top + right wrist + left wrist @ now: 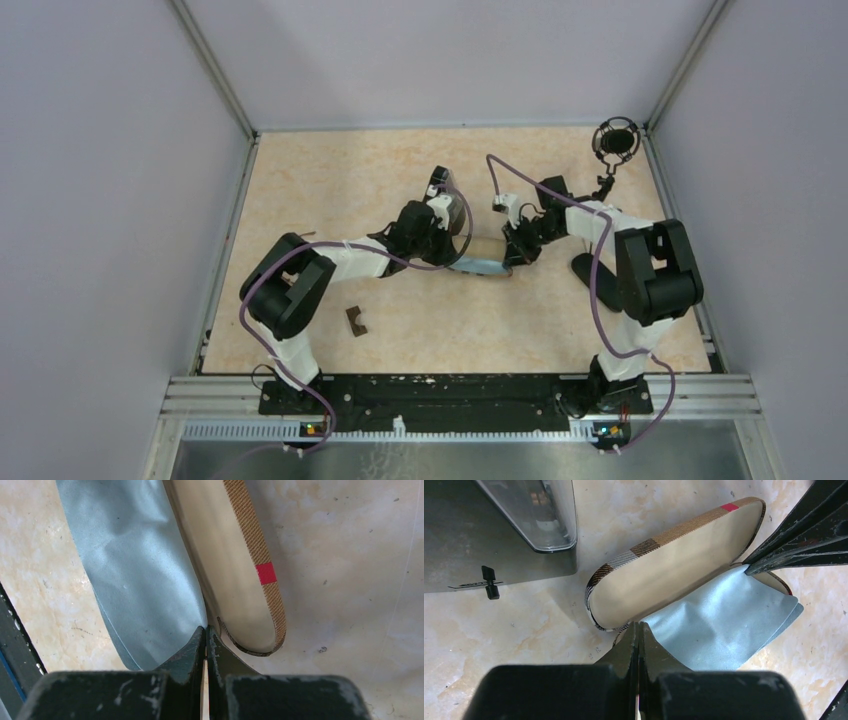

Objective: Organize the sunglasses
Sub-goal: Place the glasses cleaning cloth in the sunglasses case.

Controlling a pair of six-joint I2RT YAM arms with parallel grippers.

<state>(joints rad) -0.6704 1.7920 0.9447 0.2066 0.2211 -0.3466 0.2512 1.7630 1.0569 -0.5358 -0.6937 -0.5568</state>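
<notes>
The open plaid case (487, 252) lies mid-table, its cream-lined lid (674, 570) raised and a light blue cloth (724, 630) spread over its lower half. My left gripper (639, 625) is shut, its tips against the case's near end where lid and cloth meet. My right gripper (206, 628) is shut too, with its tips touching the other end between the cloth (140, 575) and the lid (230, 580). A small brown thing (355, 320), seemingly a notched flat block, lies alone near the left arm's base. No sunglasses show in the wrist views.
A dark grey object with a clear part (519, 535) stands just left of the case, beyond my left gripper (455, 260). A black round device on a stand (615, 140) occupies the far right corner. Metal rails (225, 250) edge the table.
</notes>
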